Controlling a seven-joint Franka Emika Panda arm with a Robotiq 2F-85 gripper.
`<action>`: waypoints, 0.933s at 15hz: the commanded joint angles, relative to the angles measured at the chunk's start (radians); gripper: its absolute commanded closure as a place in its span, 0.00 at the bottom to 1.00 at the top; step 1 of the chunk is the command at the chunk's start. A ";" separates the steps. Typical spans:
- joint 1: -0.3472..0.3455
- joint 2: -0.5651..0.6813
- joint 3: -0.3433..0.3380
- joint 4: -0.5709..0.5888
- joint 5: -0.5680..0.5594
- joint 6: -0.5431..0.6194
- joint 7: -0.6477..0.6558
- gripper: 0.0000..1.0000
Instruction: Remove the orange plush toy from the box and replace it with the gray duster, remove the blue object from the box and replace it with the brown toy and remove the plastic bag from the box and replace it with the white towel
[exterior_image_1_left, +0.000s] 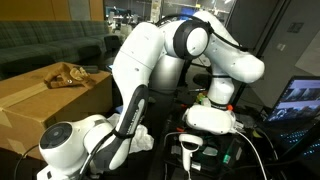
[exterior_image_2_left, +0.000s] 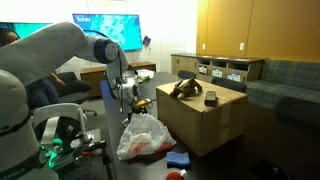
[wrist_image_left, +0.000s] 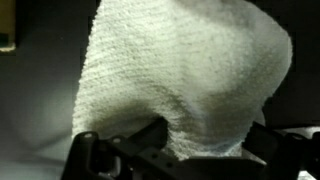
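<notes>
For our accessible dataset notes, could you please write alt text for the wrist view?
A white towel with a coarse weave fills most of the frame, its lower edge between the dark jaws at the bottom. The background is dark.

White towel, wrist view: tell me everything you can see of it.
The white towel fills most of the wrist view. It is off-white with a coarse looped weave like terry cloth, soft and bunched into a rounded hump, with no flat edge or corner showing. Its lower end narrows into the gripper, whose dark fingers are still open on both sides of it, so it appears to be lying on the table rather than held. No stains or print are visible.
</notes>
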 joint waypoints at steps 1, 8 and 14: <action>0.017 -0.002 -0.033 -0.006 -0.050 0.043 0.080 0.58; 0.046 -0.098 -0.042 -0.094 -0.140 0.052 0.172 1.00; 0.089 -0.259 -0.023 -0.203 -0.291 -0.013 0.247 1.00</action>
